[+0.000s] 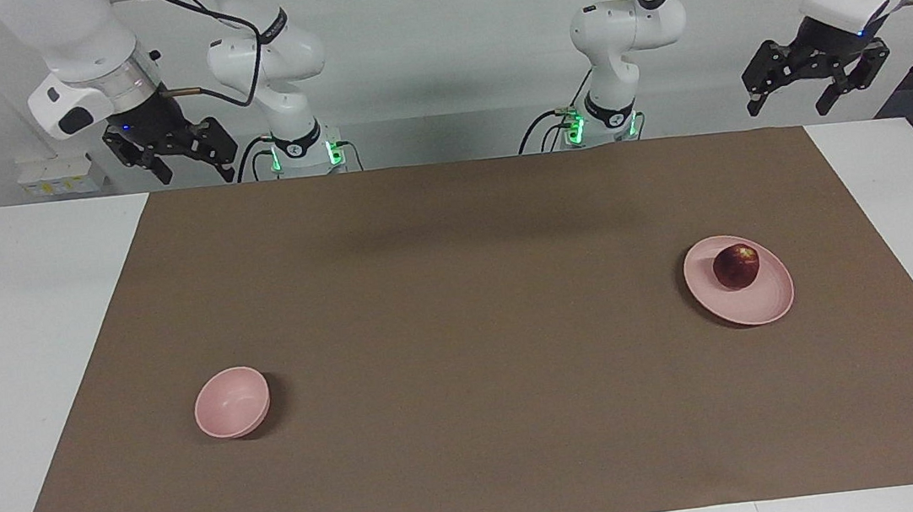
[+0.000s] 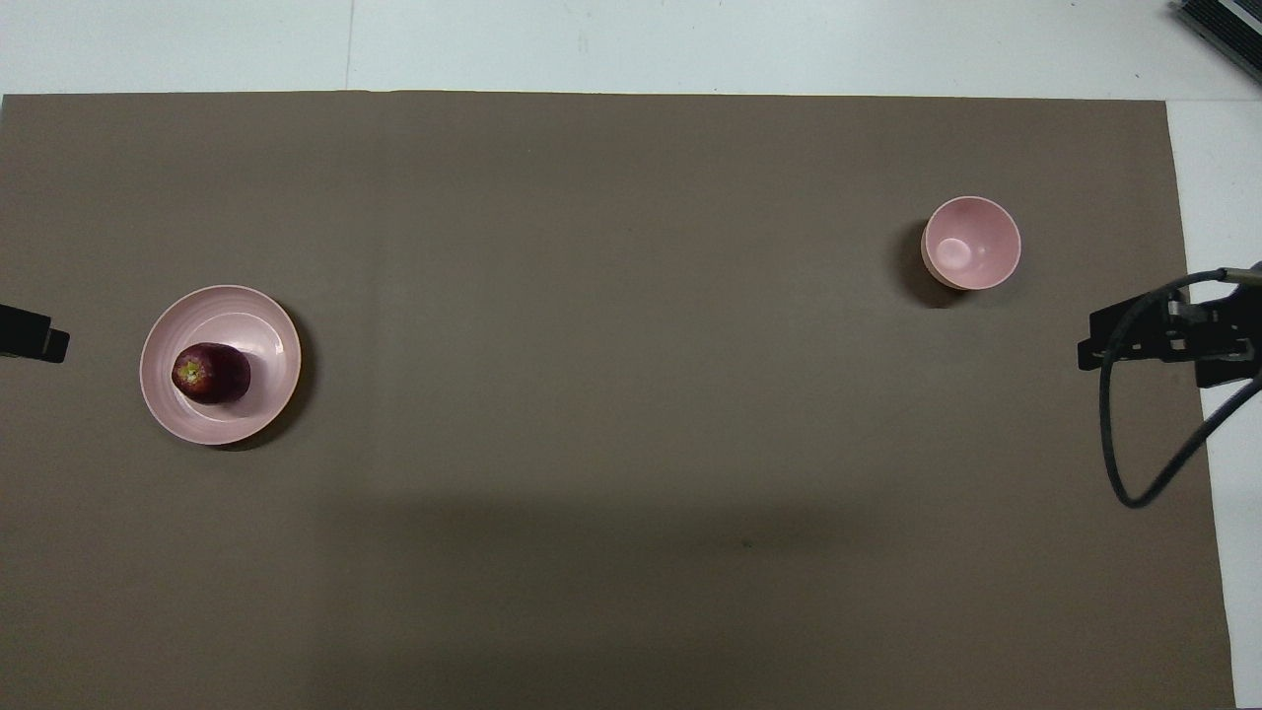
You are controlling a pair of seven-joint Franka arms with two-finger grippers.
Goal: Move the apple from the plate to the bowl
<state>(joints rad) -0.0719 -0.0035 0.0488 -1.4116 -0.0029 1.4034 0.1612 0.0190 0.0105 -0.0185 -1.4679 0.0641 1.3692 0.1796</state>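
Note:
The dark red apple (image 1: pixel 736 266) lies on the flat pale pink plate (image 1: pixel 768 301), toward the left arm's end of the table. The small pale pink bowl (image 1: pixel 228 409) stands empty toward the right arm's end, farther from the robots than the plate. In the overhead view the apple (image 2: pixel 210 373) sits on the plate (image 2: pixel 258 325), and the bowl (image 2: pixel 971 245) is far from them. My left gripper (image 1: pixel 790 102) is open, raised at its own end of the table, and waits. My right gripper (image 1: pixel 193 172) is open, raised at its own end, and waits. Both are empty.
A brown mat (image 1: pixel 464 331) covers most of the white table (image 1: pixel 24 335). A black cable (image 2: pixel 1134 434) loops from the right gripper (image 2: pixel 1149 340) over the mat's edge. Only a tip of the left gripper (image 2: pixel 35 335) shows in the overhead view.

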